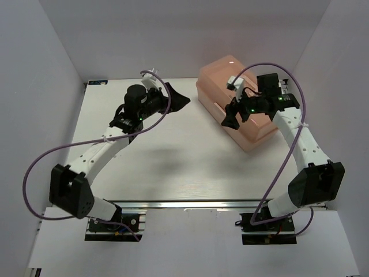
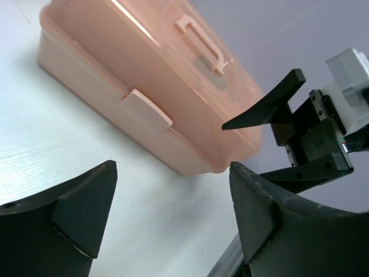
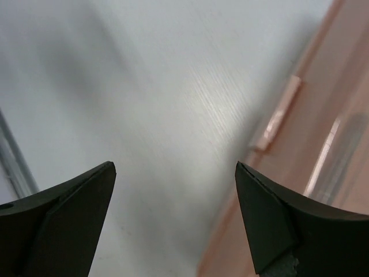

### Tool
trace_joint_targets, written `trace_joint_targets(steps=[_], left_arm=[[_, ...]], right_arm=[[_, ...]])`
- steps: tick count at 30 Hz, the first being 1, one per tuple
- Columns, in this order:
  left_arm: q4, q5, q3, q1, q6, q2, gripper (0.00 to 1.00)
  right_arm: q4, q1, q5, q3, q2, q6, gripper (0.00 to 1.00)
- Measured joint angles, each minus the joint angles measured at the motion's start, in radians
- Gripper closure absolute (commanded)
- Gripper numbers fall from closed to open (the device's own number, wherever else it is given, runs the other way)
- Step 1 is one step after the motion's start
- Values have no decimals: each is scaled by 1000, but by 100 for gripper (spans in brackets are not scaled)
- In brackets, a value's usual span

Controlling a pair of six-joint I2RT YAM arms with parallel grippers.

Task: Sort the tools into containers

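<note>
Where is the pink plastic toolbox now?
Top view: the translucent salmon-pink plastic toolbox sits far right on the white table, open right hand at its front edge.

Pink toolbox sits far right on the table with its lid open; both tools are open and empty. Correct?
Not the lid: the left wrist view shows the toolbox with its lid down on the base, latch flap lying over the front. The rest stands: it sits far right on the table, and the left tool and right tool are open and empty.
</note>
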Motion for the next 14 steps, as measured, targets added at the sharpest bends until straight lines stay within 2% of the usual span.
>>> trace_joint_targets(steps=[1, 2, 8, 14], left_arm=[[-16, -16, -5, -4, 15, -32, 3], [-28, -32, -15, -5, 30, -68, 2], [-102, -131, -81, -5, 80, -250, 2], [-155, -175, -88, -5, 112, -318, 2]], right_arm=[[18, 28, 8, 2, -10, 50, 11], [34, 52, 18, 1, -20, 96, 11], [95, 135, 171, 21, -62, 398, 11], [115, 131, 261, 64, -43, 525, 10]])
